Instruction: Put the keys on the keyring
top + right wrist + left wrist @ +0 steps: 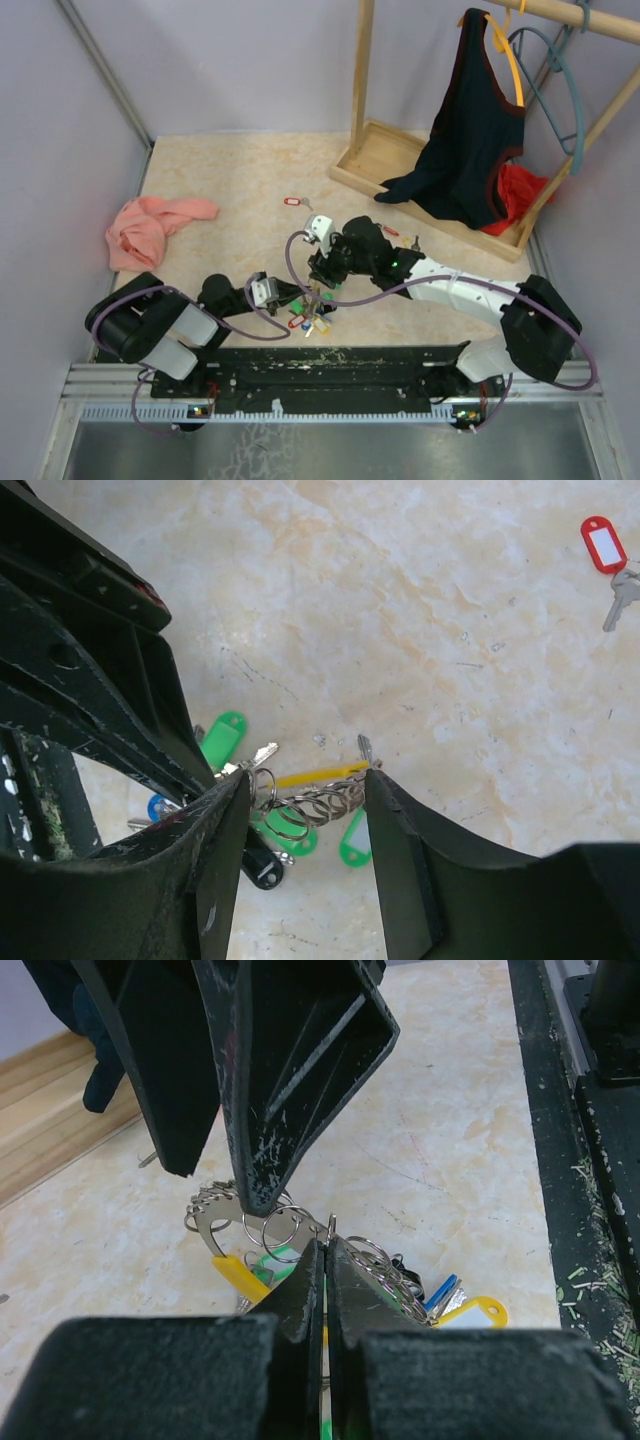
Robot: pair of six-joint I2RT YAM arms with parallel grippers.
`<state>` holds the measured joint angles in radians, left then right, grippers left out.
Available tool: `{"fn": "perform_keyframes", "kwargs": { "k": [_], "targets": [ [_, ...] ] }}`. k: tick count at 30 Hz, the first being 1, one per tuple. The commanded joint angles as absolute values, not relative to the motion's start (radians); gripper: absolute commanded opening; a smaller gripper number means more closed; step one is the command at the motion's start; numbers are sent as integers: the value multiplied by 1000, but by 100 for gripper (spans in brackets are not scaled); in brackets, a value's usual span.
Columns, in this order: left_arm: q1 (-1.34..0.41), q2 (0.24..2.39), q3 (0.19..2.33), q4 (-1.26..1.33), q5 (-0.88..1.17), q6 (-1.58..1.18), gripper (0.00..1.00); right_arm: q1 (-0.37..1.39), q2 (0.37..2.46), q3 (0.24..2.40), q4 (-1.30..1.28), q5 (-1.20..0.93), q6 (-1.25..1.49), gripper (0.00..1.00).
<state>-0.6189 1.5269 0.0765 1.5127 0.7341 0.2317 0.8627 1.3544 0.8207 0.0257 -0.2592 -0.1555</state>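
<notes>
The keyring [212, 1222] is a thin silvery metal loop strung with small rings. It hangs just above the table with a bunch of keys [312, 320] below it. Their tags are green [222, 738], yellow [240, 1272], black [262, 866] and blue. My left gripper [327, 1247] is shut on the keyring's metal. My right gripper [307, 783] is open, one finger on each side of the row of rings [322, 804]. It stands right over the bunch [322, 277]. A loose red-tagged key [605, 546] lies on the table farther back [293, 202].
A pink cloth [150, 228] lies at the left. At the back right stands a wooden rack base [365, 165] with a black garment [470, 130] and a teal hanger [572, 95]. Another small key [390, 232] lies beside the right arm.
</notes>
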Motion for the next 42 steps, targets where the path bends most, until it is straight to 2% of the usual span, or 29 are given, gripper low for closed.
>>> {"fn": "perform_keyframes", "kwargs": {
  "k": [1, 4, 8, 15, 22, 28, 37, 42],
  "targets": [
    [-615, 1505, 95, 1790, 728, 204, 0, 872, 1380, 908, -65, -219, -220, 50],
    [-615, 1503, 102, 1790, 718, 198, 0, 874, 1400, 933, -116, -201, -240, 50],
    [-613, 1497, 107, 1790, 709, 182, 0, 870, 1417, 953, -124, -76, -219, 50],
    [-597, 1474, 107, 1790, 680, 141, 0, 802, 1393, 945, -57, 50, -82, 50],
    [-577, 1476, 86, 1790, 600, 78, 0, 711, 1355, 881, 15, 18, -5, 56],
    [-546, 1486, 64, 1791, 531, 47, 0, 667, 1406, 877, 20, -57, 11, 56],
    [-496, 1471, 16, 1790, 374, 21, 0, 669, 1493, 878, -18, -172, 82, 50],
    [-490, 1477, 14, 1790, 407, 41, 0, 727, 1530, 865, -47, -86, 241, 49]
  ]
}}
